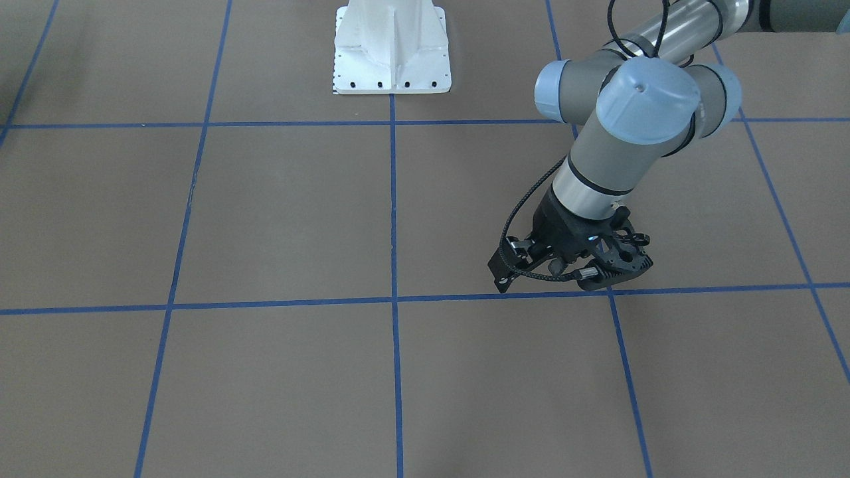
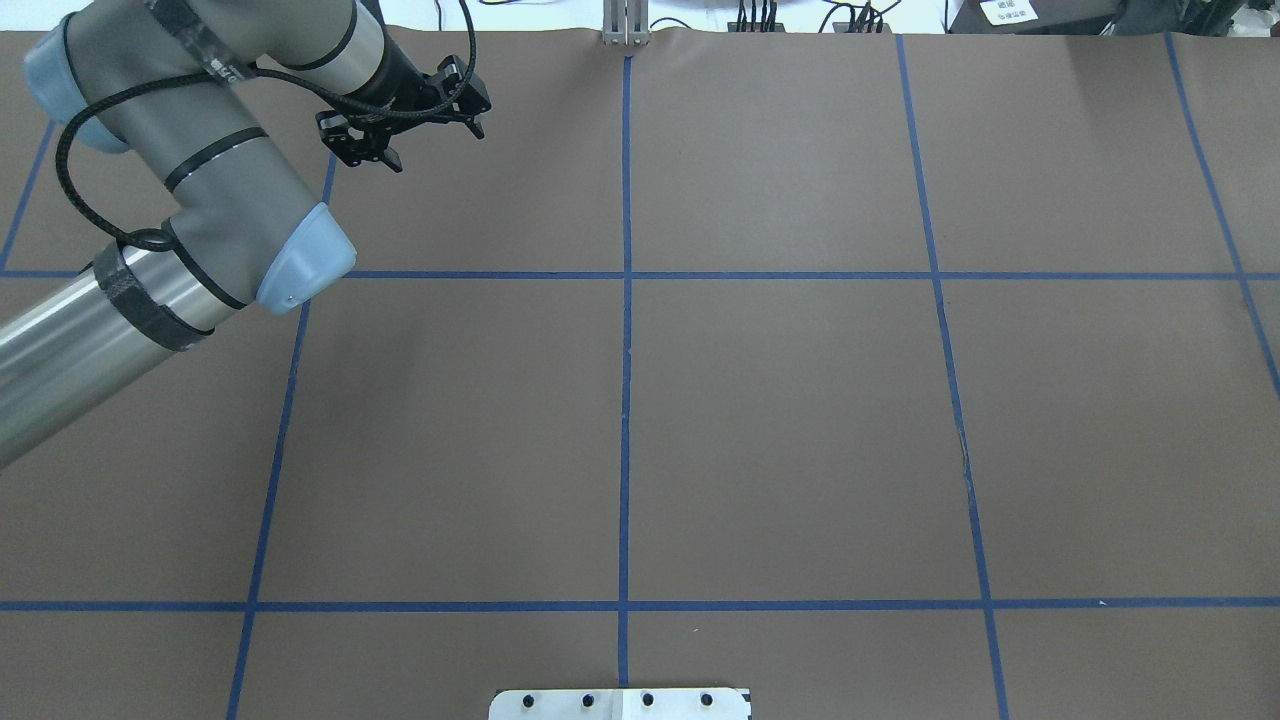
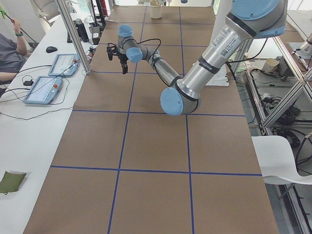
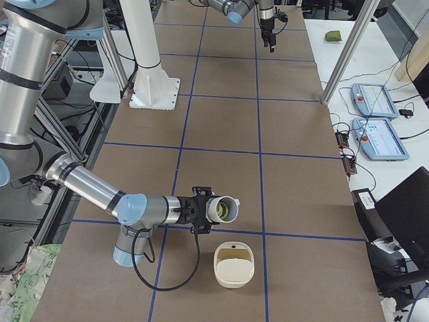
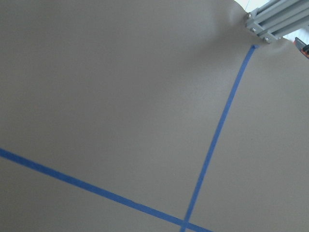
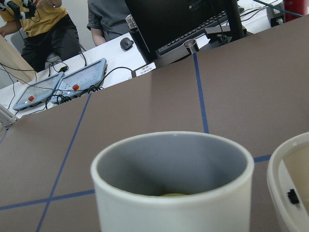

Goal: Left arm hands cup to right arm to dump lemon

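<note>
The cup [image 4: 226, 209] is an off-white mug with a grey inside. It lies tipped on its side in the air at the tip of my right gripper [image 4: 209, 210], which is shut on it. The lemon [image 4: 222, 212] sits inside, and the right wrist view shows only a yellow-green sliver of the lemon [image 6: 172, 195] above the rim of the cup [image 6: 172, 183]. My left gripper [image 2: 437, 147] hovers open and empty over the table, and the front-facing view also shows the left gripper [image 1: 550, 279] holding nothing.
A cream bowl [image 4: 234, 263] rests on the table just beside the tipped cup, and its rim [image 6: 289, 193] appears at the right of the wrist view. The white robot base [image 1: 392, 53] stands at the table's edge. Tablets [image 3: 51, 73], a metal post [image 3: 73, 34] and seated people line the side bench.
</note>
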Robot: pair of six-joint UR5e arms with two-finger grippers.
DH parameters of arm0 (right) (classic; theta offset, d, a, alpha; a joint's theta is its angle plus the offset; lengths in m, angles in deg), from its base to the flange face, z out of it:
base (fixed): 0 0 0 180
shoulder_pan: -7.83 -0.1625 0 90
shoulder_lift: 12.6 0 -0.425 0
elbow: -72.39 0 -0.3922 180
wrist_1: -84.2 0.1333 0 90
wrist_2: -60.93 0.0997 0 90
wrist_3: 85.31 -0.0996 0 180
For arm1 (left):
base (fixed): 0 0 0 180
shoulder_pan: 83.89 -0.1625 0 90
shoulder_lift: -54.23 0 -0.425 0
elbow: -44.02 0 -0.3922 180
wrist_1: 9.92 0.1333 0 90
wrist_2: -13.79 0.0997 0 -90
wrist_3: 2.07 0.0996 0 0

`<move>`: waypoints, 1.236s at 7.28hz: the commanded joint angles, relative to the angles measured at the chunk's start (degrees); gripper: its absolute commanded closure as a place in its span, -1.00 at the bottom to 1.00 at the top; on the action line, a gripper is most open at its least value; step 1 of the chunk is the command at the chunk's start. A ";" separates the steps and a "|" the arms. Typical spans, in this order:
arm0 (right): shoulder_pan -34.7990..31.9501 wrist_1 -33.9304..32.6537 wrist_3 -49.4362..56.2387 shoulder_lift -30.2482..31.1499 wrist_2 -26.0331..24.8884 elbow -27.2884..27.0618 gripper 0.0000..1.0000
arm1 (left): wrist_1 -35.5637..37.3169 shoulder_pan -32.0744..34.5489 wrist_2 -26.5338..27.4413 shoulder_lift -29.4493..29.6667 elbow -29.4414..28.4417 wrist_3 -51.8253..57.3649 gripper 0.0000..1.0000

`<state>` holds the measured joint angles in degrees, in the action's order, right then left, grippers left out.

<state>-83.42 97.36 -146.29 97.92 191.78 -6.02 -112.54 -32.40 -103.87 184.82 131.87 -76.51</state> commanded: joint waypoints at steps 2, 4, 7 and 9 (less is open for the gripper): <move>-8.30 0.02 -0.63 -5.92 5.98 9.30 0.82 | 0.05 -0.42 5.32 -2.70 1.18 7.45 -1.00; -8.41 0.02 -10.52 -6.54 6.79 9.59 0.82 | 0.05 -0.42 5.33 -2.79 1.62 7.46 -1.00; -8.32 0.02 -19.15 -8.65 10.20 9.59 0.82 | 0.05 -0.51 5.33 -2.88 1.71 7.46 -1.00; -8.32 3.34 -19.10 -10.58 7.95 9.59 0.80 | 0.05 -0.51 5.33 -2.88 1.71 7.46 -1.00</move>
<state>-91.75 98.32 -164.84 88.53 201.22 3.57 -112.48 -32.90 -98.54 181.94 133.58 -69.05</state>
